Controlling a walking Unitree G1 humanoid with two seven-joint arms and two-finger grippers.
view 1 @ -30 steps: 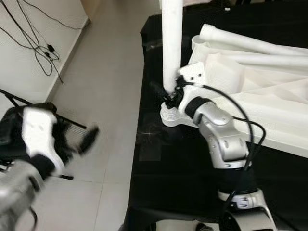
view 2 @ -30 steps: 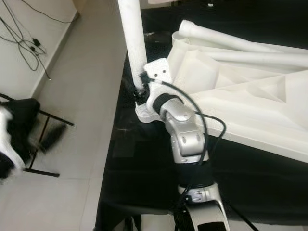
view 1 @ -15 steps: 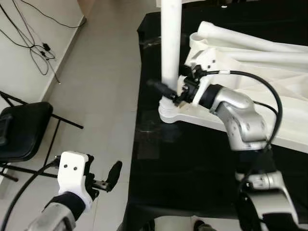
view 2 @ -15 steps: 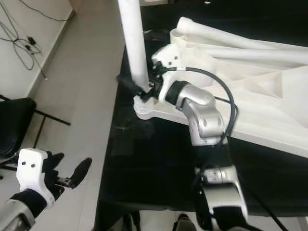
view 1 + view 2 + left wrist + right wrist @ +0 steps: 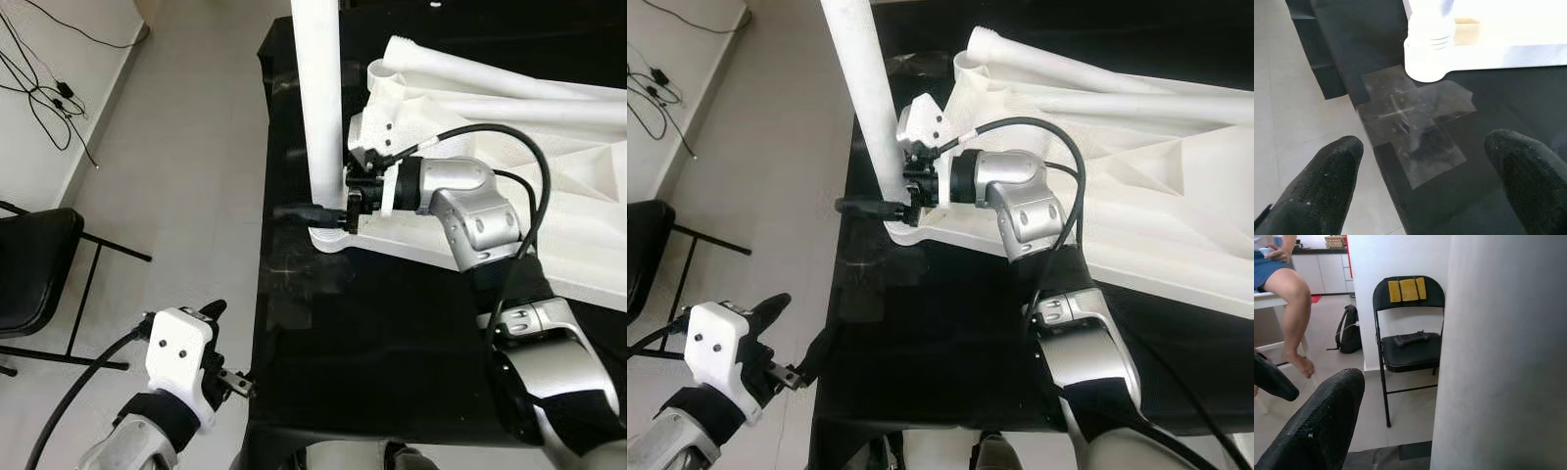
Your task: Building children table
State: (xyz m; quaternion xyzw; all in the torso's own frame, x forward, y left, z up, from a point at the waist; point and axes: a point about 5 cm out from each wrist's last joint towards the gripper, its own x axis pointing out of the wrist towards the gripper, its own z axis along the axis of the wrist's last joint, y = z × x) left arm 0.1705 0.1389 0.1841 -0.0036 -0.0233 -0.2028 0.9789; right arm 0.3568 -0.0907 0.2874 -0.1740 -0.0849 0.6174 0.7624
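The white children's table (image 5: pixel 549 196) lies upside down on a black table (image 5: pixel 392 333). One white leg (image 5: pixel 318 98) stands upright in its near-left corner socket (image 5: pixel 1425 49). My right gripper (image 5: pixel 312 210) reaches in from the right at the base of this leg and is open. One black finger (image 5: pixel 1317 431) passes in front of the leg (image 5: pixel 1498 357) with a gap between them; the other finger is hidden behind the leg. My left gripper (image 5: pixel 231 349) hangs open, low by the black table's left front corner, with nothing between its fingers (image 5: pixel 1327 176).
Two more white legs (image 5: pixel 490 83) lie across the overturned table. A clear tape patch (image 5: pixel 1410 127) marks the black table near the socket. A black folding chair (image 5: pixel 29 264) and cables (image 5: pixel 49 88) are on the floor to the left. A seated person's leg (image 5: pixel 1293 308) shows beyond.
My left arm has swung in from the far left to the black table's front-left corner. My right wrist has turned around the leg, so its finger now points left across the base.
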